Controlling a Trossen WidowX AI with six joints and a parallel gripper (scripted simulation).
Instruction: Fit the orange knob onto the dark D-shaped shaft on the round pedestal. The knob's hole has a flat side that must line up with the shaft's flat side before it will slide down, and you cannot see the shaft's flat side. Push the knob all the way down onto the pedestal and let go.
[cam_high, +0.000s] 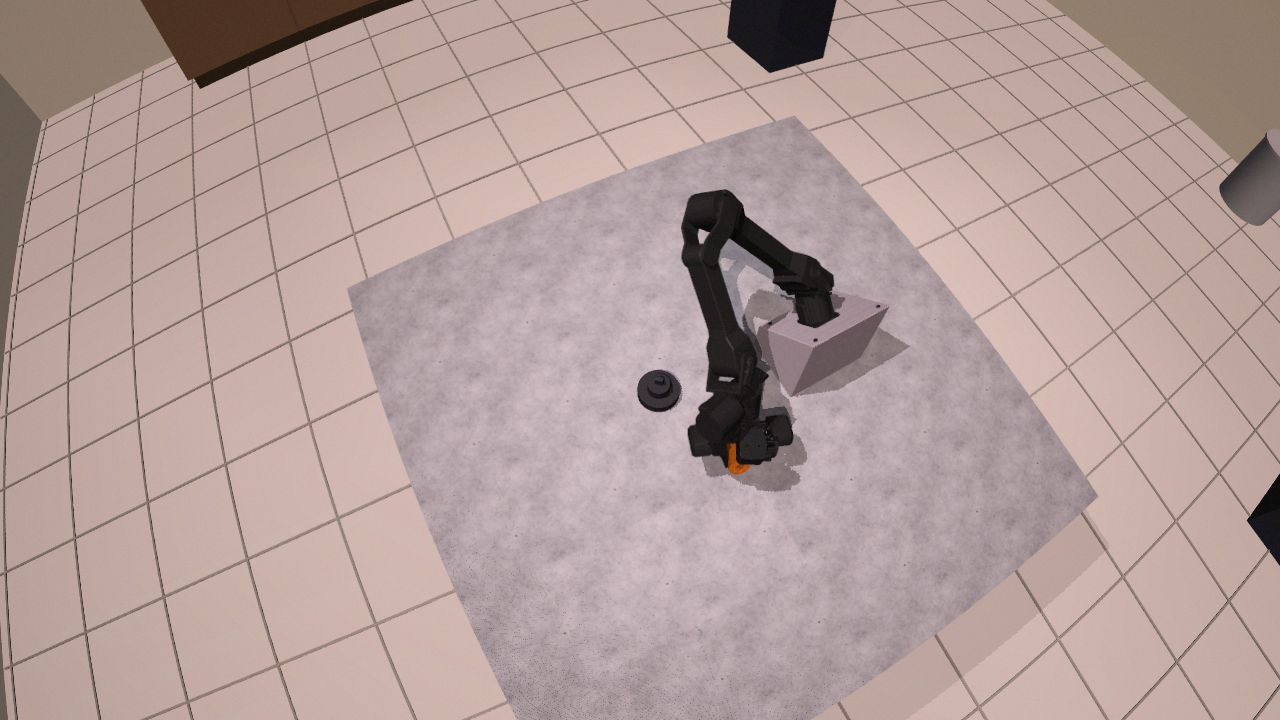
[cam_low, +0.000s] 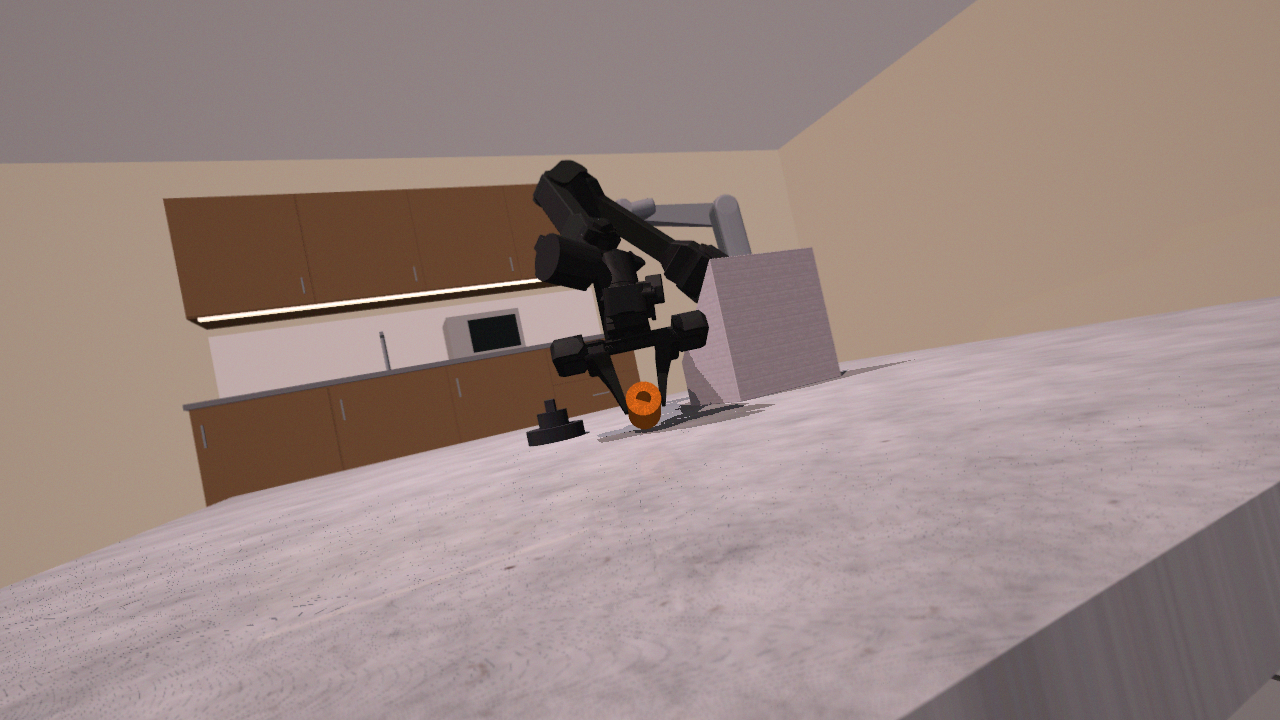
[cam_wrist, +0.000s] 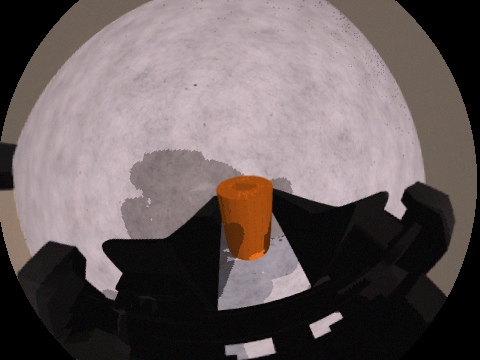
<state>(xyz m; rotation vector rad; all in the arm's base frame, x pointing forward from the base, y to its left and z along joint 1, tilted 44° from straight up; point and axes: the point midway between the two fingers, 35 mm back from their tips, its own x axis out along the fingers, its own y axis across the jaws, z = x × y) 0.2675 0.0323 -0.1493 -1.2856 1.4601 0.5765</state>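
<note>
The orange knob (cam_high: 738, 463) (cam_low: 644, 417) (cam_wrist: 246, 220) is a hollow cylinder between the fingertips of my gripper (cam_low: 644, 407) (cam_wrist: 243, 197), which is shut on it. The knob is tilted, its holed end facing the exterior camera and somewhat upward. I cannot tell whether its lower edge touches the table. In the top view my fingertips are hidden under the arm. The dark round pedestal (cam_high: 646, 399) (cam_low: 554, 434) stands upright to the left of my gripper in the top and exterior views, its thin shaft (cam_high: 659, 381) (cam_low: 550, 405) bare. The pedestal is not visible in the wrist view.
The arm's pale block-shaped base (cam_high: 836, 353) (cam_low: 774, 326) stands on the grey table top (cam_high: 537, 537) (cam_low: 716, 555), behind and right of the gripper in the exterior view. Brown kitchen cabinets (cam_low: 259, 259) are far in the background.
</note>
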